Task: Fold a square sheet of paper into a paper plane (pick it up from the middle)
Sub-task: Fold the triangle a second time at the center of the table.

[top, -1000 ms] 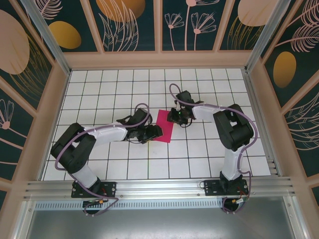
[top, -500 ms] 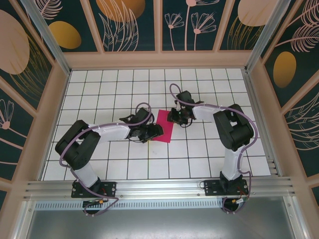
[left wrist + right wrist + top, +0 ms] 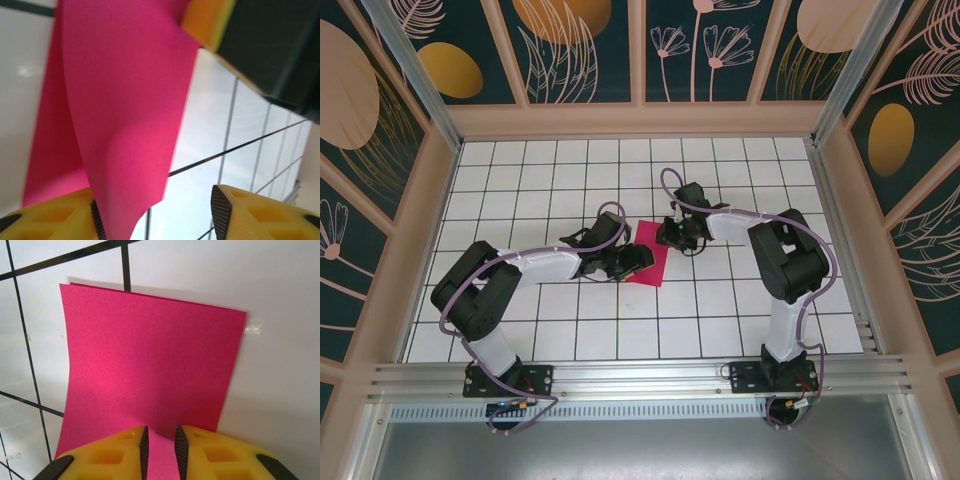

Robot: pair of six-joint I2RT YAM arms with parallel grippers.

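Observation:
The square sheet of paper (image 3: 650, 241) is magenta-pink and lies on the white tiles in the middle, between both arms. In the left wrist view one flap of the paper (image 3: 125, 100) curls up off the floor and leans against my left finger pad (image 3: 96, 222). My left gripper (image 3: 155, 212) is open, its other finger standing well clear of the paper; from above, this left gripper (image 3: 637, 259) sits on the sheet's left edge. My right gripper (image 3: 161, 446) rests its tips on the near edge of the flat paper (image 3: 150, 365), jaws shut to a narrow slit.
White tiles with dark grout lines (image 3: 720, 300) spread all round the sheet. Patterned walls with a wooden frame (image 3: 640, 120) enclose the floor. A yellow finger of the right gripper (image 3: 207, 20) sits at the far end of the raised flap.
My left gripper has crept a little right and farther onto the sheet, and its jaws have narrowed slightly. The right gripper has stayed in place on the paper.

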